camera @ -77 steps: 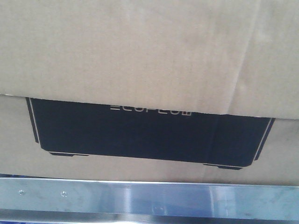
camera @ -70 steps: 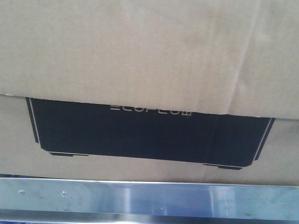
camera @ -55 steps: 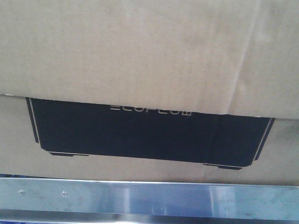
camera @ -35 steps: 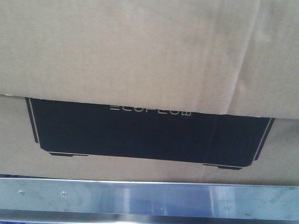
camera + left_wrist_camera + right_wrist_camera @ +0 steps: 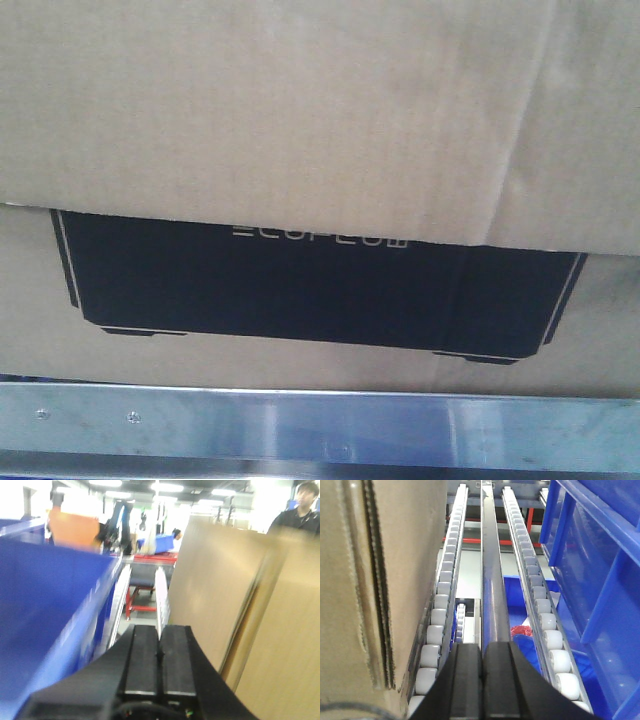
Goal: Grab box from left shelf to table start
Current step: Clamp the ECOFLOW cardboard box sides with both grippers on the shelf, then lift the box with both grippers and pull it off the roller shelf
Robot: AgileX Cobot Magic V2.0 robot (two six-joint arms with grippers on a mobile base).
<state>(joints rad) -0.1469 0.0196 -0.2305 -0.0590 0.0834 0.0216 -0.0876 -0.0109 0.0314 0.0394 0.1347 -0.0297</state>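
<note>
The brown cardboard box [image 5: 300,110] fills the front view, its black panel with pale "ECOFLOW" lettering [image 5: 320,285] facing me. It sits just behind the shelf's silver front rail [image 5: 320,425]. My left gripper [image 5: 160,630] is shut and empty, beside the box's left face [image 5: 215,595], not touching it that I can see. My right gripper [image 5: 482,647] is shut and empty, beside the box's right face [image 5: 375,580], over the shelf's roller tracks [image 5: 440,605]. The table is out of view.
Blue bins stand close on both sides, one left of the left gripper [image 5: 45,610], one right of the right gripper [image 5: 600,565]. White roller lanes [image 5: 540,605] and a metal divider [image 5: 492,585] run away from me. A person [image 5: 300,510] stands behind the box.
The box's black panel has shifted very slightly left and down in the front view; otherwise nothing visibly differs.
</note>
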